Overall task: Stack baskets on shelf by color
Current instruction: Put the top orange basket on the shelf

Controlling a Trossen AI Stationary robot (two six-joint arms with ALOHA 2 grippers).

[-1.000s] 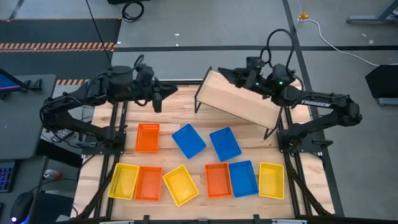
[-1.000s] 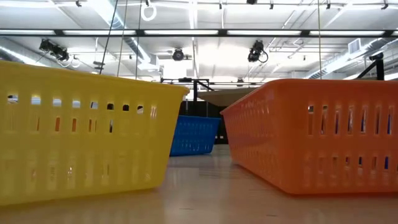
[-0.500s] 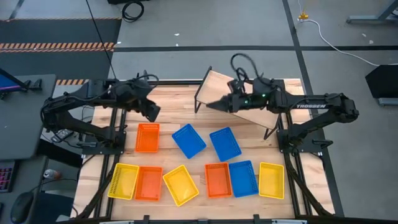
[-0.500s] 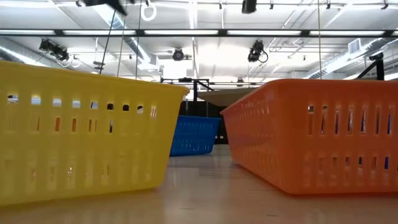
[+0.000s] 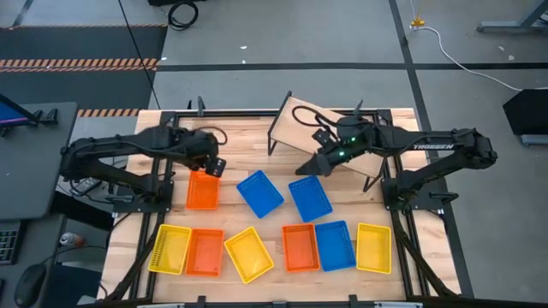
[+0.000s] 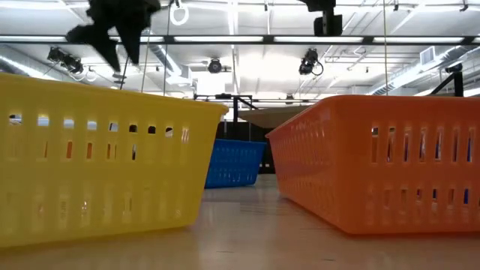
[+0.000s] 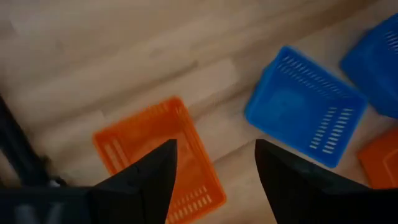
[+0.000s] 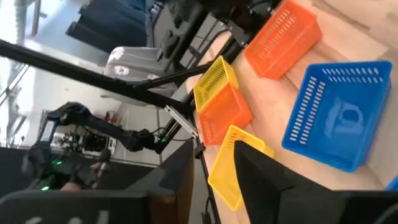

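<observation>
Nine baskets lie flat on the wooden table. My left gripper (image 5: 214,164) hangs open over the far edge of an orange basket (image 5: 203,190), which shows below its fingers in the left wrist view (image 7: 155,158). My right gripper (image 5: 304,168) is open above the far left corner of a blue basket (image 5: 310,198). Another blue basket (image 5: 259,193) lies between those two. Along the near edge lies a row of yellow (image 5: 169,249), orange (image 5: 205,252), yellow (image 5: 249,254), orange (image 5: 300,247), blue (image 5: 335,245) and yellow (image 5: 373,247) baskets. The shelf (image 5: 338,141) stands askew at the far right on black legs, nothing on it.
In the low view a yellow basket (image 6: 97,157) and an orange basket (image 6: 382,157) stand close to the camera, with a blue one (image 6: 234,163) behind. Bare tabletop (image 5: 248,145) lies between the shelf and the left arm. Black frame rails run along both table sides.
Both grippers have come down and toward the near edge. The left one went from the far left of the table to above the orange basket. The right one left its place over the shelf's far end and reached the blue basket. No basket has moved.
</observation>
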